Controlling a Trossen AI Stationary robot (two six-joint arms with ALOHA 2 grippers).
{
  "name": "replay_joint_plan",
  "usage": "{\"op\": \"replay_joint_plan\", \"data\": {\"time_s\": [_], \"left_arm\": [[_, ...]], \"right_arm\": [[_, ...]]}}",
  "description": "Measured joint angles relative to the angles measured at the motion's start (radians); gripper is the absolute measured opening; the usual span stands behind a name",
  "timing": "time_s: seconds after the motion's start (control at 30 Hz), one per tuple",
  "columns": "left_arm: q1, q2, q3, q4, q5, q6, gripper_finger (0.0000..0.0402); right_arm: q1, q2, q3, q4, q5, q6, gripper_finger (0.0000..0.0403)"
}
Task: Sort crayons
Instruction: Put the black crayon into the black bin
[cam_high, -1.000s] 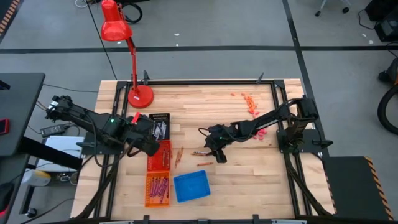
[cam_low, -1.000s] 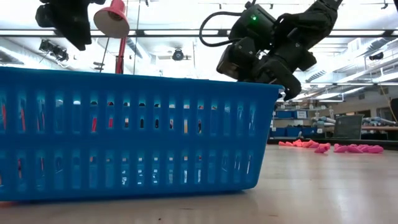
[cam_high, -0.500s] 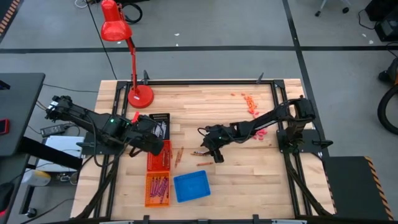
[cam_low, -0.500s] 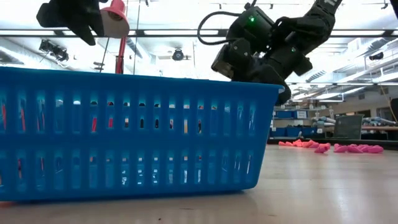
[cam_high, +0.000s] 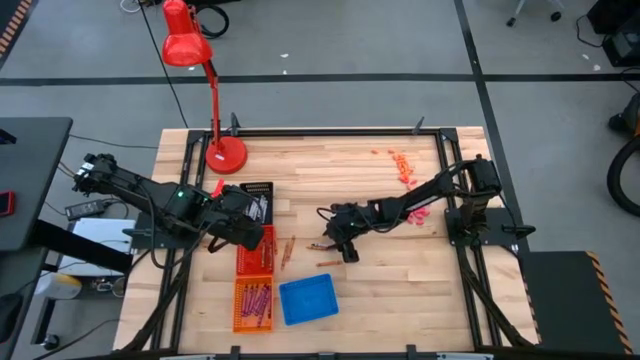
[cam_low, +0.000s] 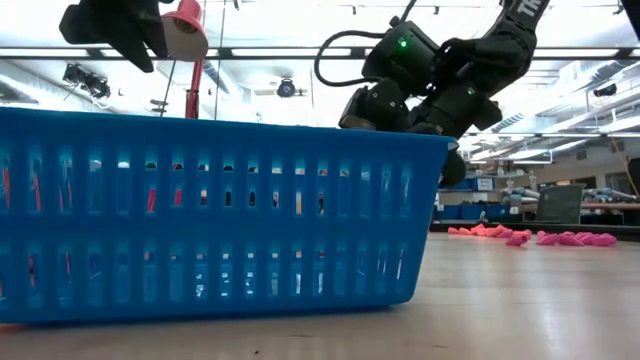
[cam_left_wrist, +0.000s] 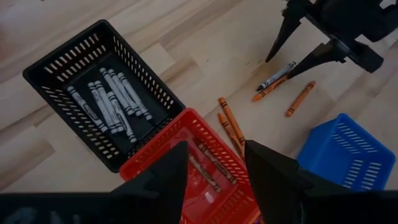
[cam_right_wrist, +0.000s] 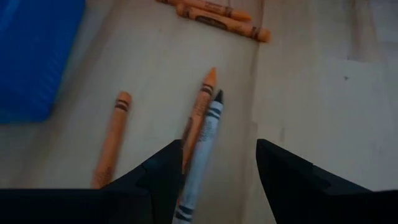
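Right fingers (cam_right_wrist: 283, 180) straddle grey crayon (cam_right_wrist: 202, 152), its length pointing forward between them.

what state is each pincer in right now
Left pincer: open, empty, above the red plastic basket.
Right pincer: open, empty, over the grey crayon.

We see even, bright overhead light on the pale wooden tabletop (cam_high: 360, 190), with only soft, short shadows. At table height, the white ceiling strip lights (cam_low: 250, 50) glare behind the blue slotted plastic basket (cam_low: 210, 215), turning the arms to silhouettes. In the right wrist view, the grey paper-wrapped crayon (cam_right_wrist: 202, 152) between the dark fingers (cam_right_wrist: 283, 180) is blurred; those fingers are out of focus.
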Motion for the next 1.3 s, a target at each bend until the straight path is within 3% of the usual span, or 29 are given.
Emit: {"op": "replay_joint_plan", "data": {"time_s": [0.33,0.6,0.83,0.97,1.07,1.3], "left_arm": [[0.0,0.0,0.0,-0.012,0.0,0.0,0.0171],[0.0,0.0,0.0,-0.011,0.0,0.0,0.0171],[0.0,0.0,0.0,-0.012,0.0,0.0,0.0171],[0.0,0.0,0.0,-0.012,0.0,0.017,0.0171],[0.0,0.0,0.0,-0.011,0.0,0.02,0.0171],[0.0,0.0,0.0,-0.003,0.024,0.023,0.0171]], "right_arm": [[-0.002,0.0,0.0,-0.05,0.013,-0.041,0.0208],[-0.013,0.0,0.0,-0.082,0.094,-0.066,0.0208],[-0.047,-0.001,0.0,-0.092,0.091,-0.067,0.0208],[-0.073,-0.002,0.002,-0.118,0.034,-0.067,0.0205],[-0.086,-0.003,0.003,-0.141,-0.029,-0.068,0.0193],[-0.089,-0.005,0.005,-0.189,-0.043,-0.06,0.0136]]}}
